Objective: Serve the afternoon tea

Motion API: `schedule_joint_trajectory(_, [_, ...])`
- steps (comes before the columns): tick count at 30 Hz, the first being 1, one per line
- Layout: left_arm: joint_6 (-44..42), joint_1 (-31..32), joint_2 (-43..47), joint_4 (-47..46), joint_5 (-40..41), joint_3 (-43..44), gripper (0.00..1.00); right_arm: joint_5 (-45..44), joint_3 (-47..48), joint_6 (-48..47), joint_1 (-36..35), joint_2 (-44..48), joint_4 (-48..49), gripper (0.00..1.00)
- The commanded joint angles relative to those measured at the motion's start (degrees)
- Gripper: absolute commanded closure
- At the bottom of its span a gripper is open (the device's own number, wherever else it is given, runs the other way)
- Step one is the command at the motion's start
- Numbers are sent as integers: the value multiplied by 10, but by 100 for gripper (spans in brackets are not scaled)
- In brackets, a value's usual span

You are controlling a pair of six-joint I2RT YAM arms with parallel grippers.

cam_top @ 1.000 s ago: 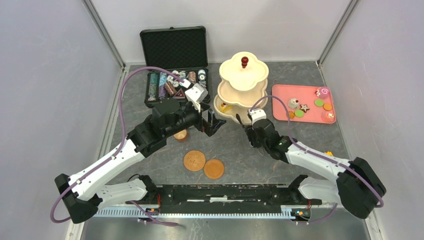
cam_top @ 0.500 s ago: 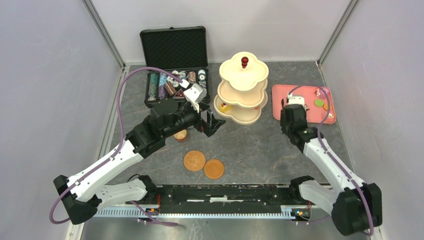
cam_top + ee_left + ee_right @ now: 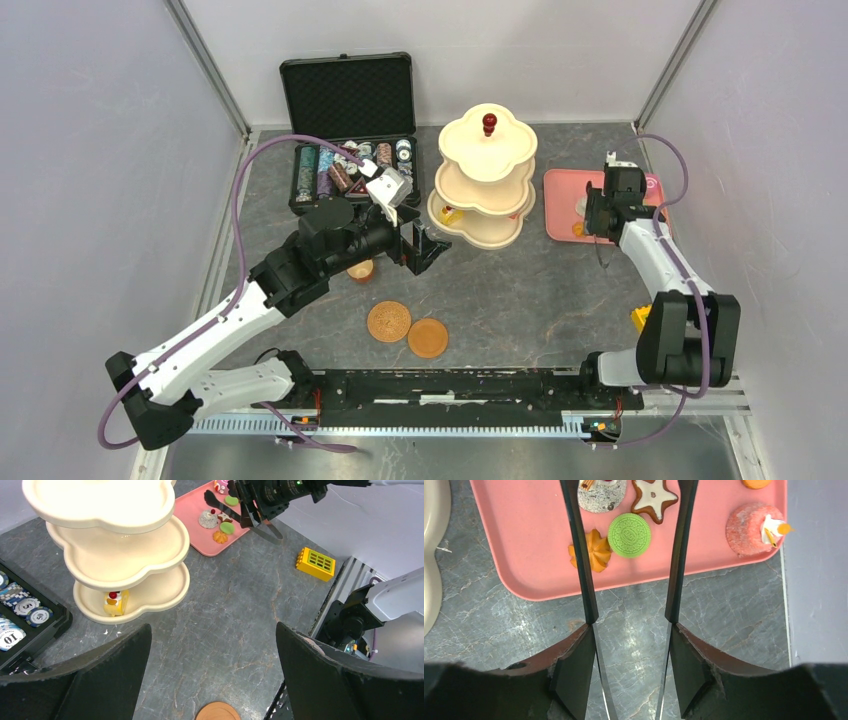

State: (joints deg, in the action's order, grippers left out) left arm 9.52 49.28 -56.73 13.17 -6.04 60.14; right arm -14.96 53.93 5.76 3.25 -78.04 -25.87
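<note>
The cream three-tier stand (image 3: 488,175) with a red knob (image 3: 489,124) is at the back centre. A yellow toy pastry (image 3: 115,602) lies on its bottom tier. My right gripper (image 3: 592,222) holds a pair of black tongs above the pink tray (image 3: 560,200). In the right wrist view the tongs' arms straddle a green cookie (image 3: 629,528), with an orange cookie (image 3: 596,556) and a star cookie (image 3: 655,495) close by. My left gripper (image 3: 425,250) is open and empty, left of the stand's base. A small brown cup (image 3: 360,270) shows beside the left arm. Two brown saucers (image 3: 389,321) (image 3: 427,337) lie in front. The teal cup is out of view.
An open black case of poker chips (image 3: 352,165) stands at the back left. A yellow block (image 3: 640,318) lies at the right by the right arm. A pink pastry (image 3: 754,529) sits near the tray's right edge. Grey walls close in both sides.
My right arm has swung from the stand's bottom tier to the right and now hovers over the pink tray. My left arm has barely moved.
</note>
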Motion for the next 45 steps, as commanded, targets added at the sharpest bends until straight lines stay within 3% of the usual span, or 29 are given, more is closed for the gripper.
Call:
schedule_joint_trajectory(1, [29,6,10,-22,-9,8,0,30,43,-19,7,-33,-5,40])
schedule_joint_trajectory(23, [27,10,1,-20,-7,8,0,43,46,-24,8,-112,6,42])
schedule_joint_trajectory(29, [27,10,1,-20,-8,8,0,47,40,-21,8,-117,12,51])
schedule_joint_trajectory(34, [27,11,1,-21,-7,8,0,51,38,-21,8,-106,11,67])
schedule_joint_trajectory(45, [27,10,2,-20,-6,8,0,104,-15,-23,7,51,34,84])
